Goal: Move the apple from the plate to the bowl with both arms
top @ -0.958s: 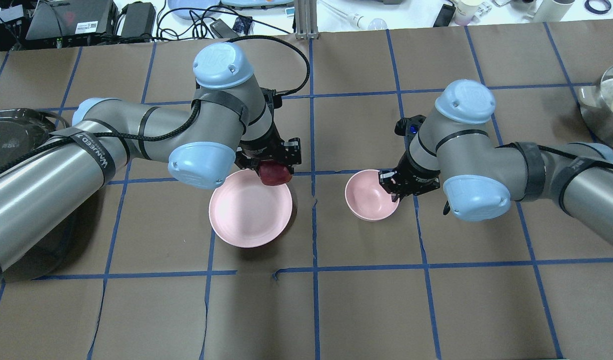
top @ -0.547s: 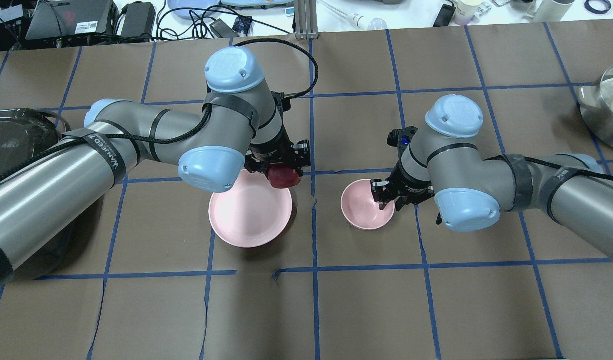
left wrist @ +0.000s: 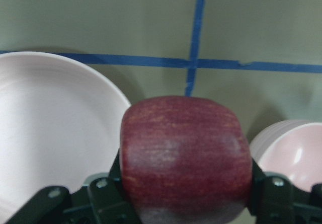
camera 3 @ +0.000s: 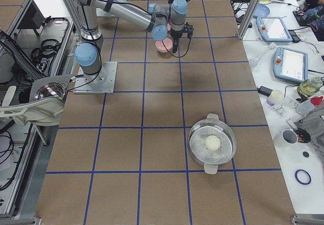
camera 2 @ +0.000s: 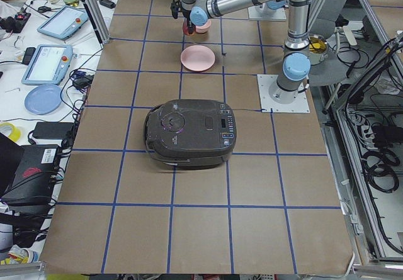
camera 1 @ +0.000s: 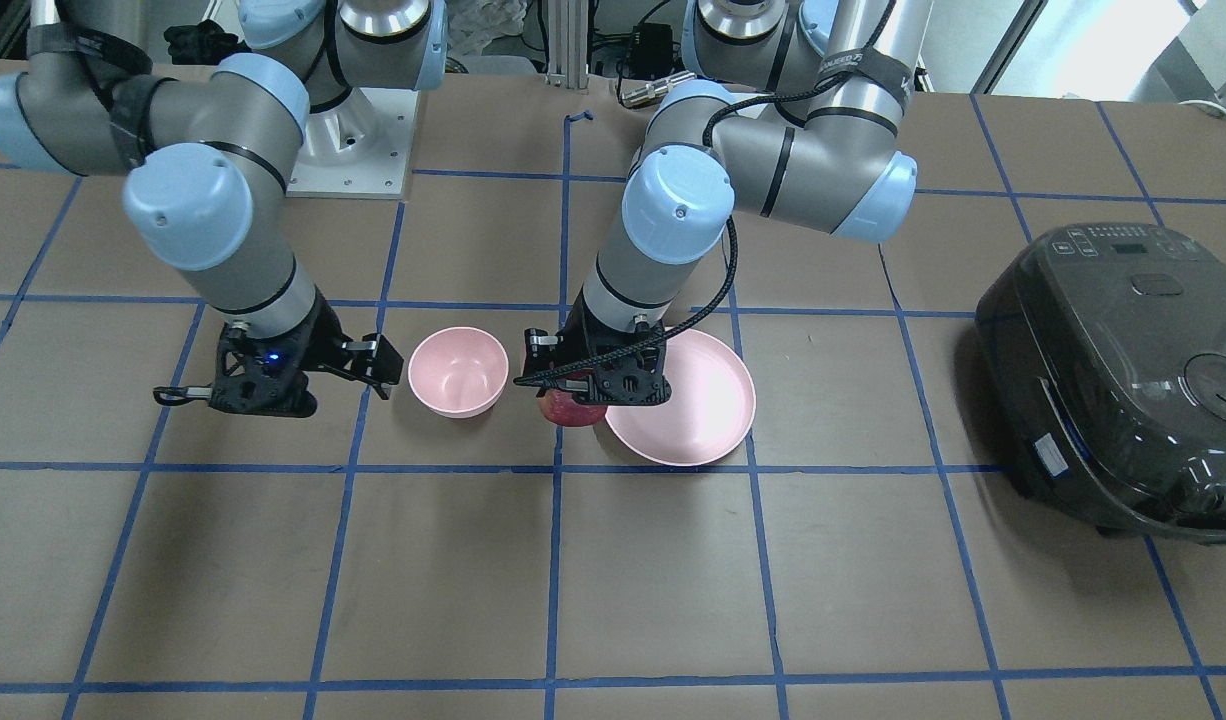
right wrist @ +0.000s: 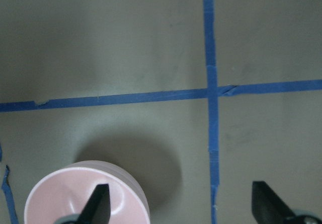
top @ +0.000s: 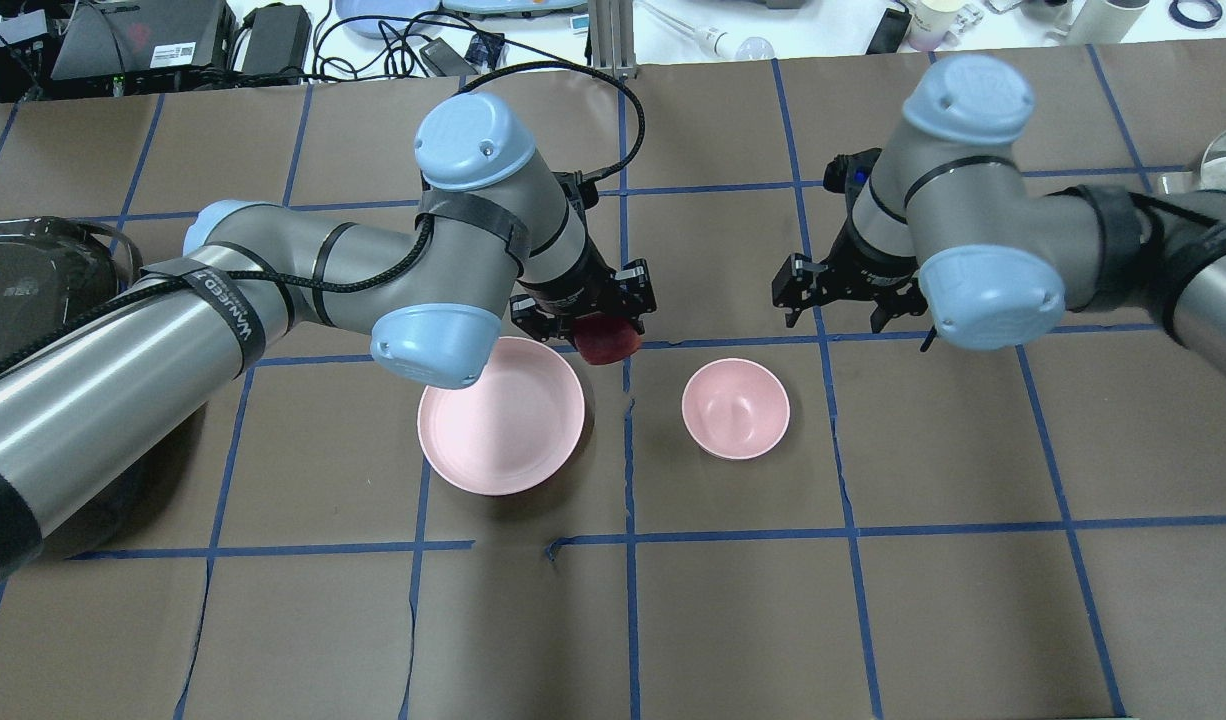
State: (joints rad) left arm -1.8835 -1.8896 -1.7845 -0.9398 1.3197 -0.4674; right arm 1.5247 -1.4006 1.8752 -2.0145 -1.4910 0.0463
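Two tools were over the middle of the counter (top: pixel 973 600), and only one carried anything. The left tool (top: pixel 603 330) was clamped on the apple (left wrist: pixel 185 156), jaws pressed against its two flanks. The apple looked lifted off the counter. It hung over the bare strip between the plate (top: pixel 501 415) and the bowl (top: pixel 736 408), just past the plate's rim on the side toward the far edge, and touched neither dish. The plate held nothing, so the pick-up looked done and the carry looked to be the step in hand.

From the left tool the bowl lay toward the counter's right end and a little back toward the robot's edge, near but not yet beneath the apple. The apple was blocky and about as wide as tall, with no clear long axis, so its turn in the grip should matter little for the drop. The bowl's mouth was wider than the apple.

The right tool (top: pixel 843 300) was spread open and held nothing. It stood apart from the bowl on its right-end side, raised, with the bowl's rim showing low in its own camera. The left arm was plainly the nearer to finishing the transfer.
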